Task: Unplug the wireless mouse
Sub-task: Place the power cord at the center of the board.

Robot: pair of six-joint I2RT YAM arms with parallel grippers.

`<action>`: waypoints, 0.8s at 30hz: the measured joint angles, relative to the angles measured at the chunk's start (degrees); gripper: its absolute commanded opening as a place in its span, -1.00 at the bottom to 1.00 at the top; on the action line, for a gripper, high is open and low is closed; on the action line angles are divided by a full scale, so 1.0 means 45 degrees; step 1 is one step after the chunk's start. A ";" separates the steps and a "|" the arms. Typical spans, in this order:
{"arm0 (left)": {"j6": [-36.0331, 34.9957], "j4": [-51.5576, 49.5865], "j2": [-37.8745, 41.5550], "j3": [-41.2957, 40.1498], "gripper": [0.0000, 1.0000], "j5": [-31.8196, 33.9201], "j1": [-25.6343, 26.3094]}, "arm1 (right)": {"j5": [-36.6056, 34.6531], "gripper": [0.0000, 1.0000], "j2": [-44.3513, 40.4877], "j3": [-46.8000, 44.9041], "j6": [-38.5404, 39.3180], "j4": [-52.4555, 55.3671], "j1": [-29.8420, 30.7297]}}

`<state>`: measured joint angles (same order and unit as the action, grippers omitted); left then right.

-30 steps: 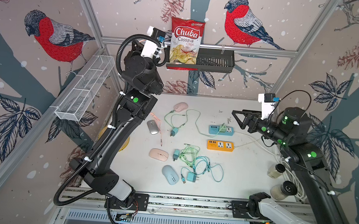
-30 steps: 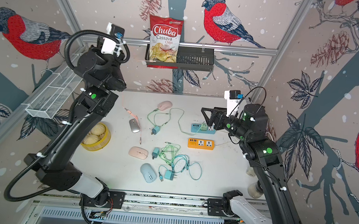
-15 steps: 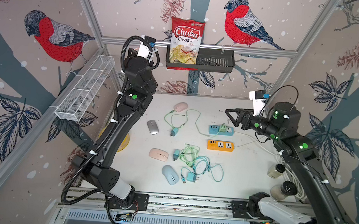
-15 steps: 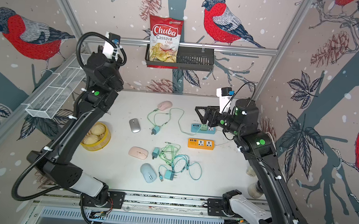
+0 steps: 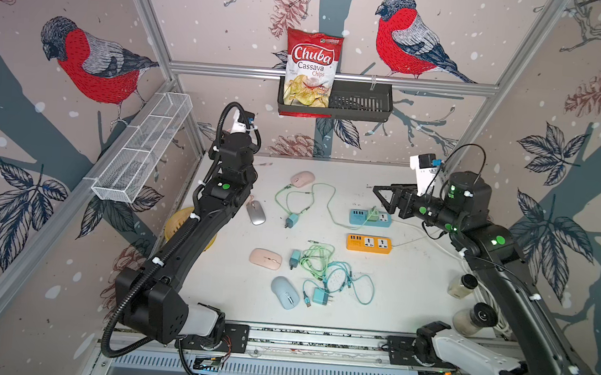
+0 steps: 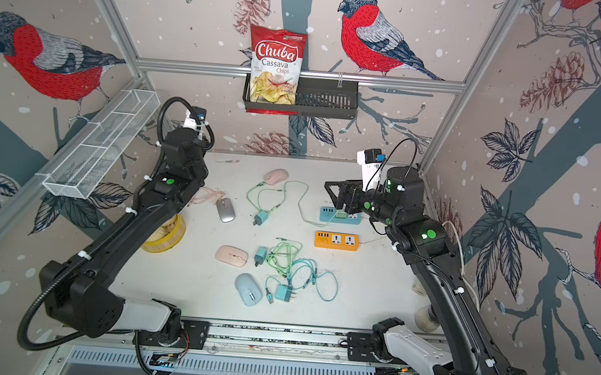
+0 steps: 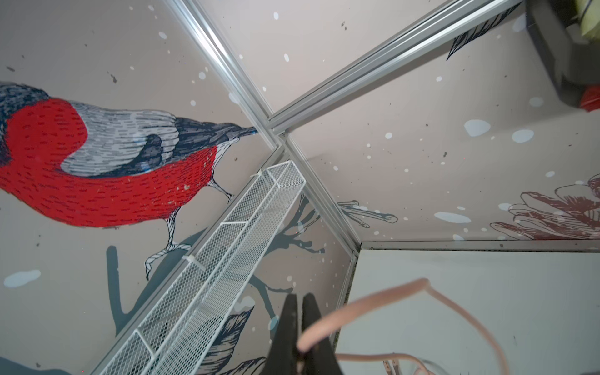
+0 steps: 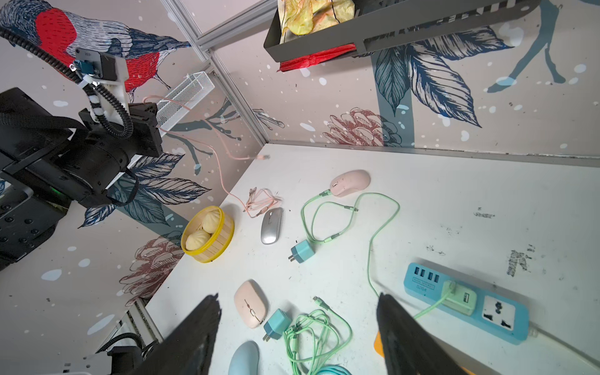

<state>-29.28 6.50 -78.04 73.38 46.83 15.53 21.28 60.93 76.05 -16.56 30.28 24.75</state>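
Observation:
A silver mouse lies on the white table at the back left. A pink cable rises from a loose bundle beside the mouse to my left gripper, which is shut on it near the back-left corner. Whether the cable still sits in the mouse is not visible. A pink mouse at the back has a green cable running to a green charger in the blue power strip. My right gripper hovers open high above that strip, holding nothing.
An orange power strip, a second pink mouse, a light-blue mouse and tangled green and teal cables with chargers lie mid-table. A yellow basket of buns sits left, jars right, a wire tray on the left wall.
My left arm has swung lower and back toward the left corner, carrying the pink cable. My right gripper has moved slightly left over the blue strip, still open.

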 measured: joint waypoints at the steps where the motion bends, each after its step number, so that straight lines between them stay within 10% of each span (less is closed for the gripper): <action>1: 0.0233 -0.0029 0.0107 -0.0355 -1.00 -0.0136 -0.0180 | 0.0000 0.56 0.0010 -0.0053 0.0024 -0.0019 0.0000; 16: 0.3099 -0.0874 0.0102 -0.3356 -1.00 -0.2302 -0.0884 | 0.0005 0.56 0.0044 -0.0617 0.0092 -0.0272 0.0015; 21: 0.3415 -0.0923 -0.0005 -0.3526 -0.42 -0.2395 -0.0923 | -0.0063 0.56 0.0243 -0.0787 0.0291 -0.0262 0.0015; 24: 0.3512 -0.0937 0.0015 -0.3546 0.28 -0.2409 -0.0981 | -0.0238 0.56 0.0510 -0.0850 0.0296 -0.0248 0.0015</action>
<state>-13.47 2.28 -77.97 57.43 35.99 11.11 20.21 63.22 72.23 -15.22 29.17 24.82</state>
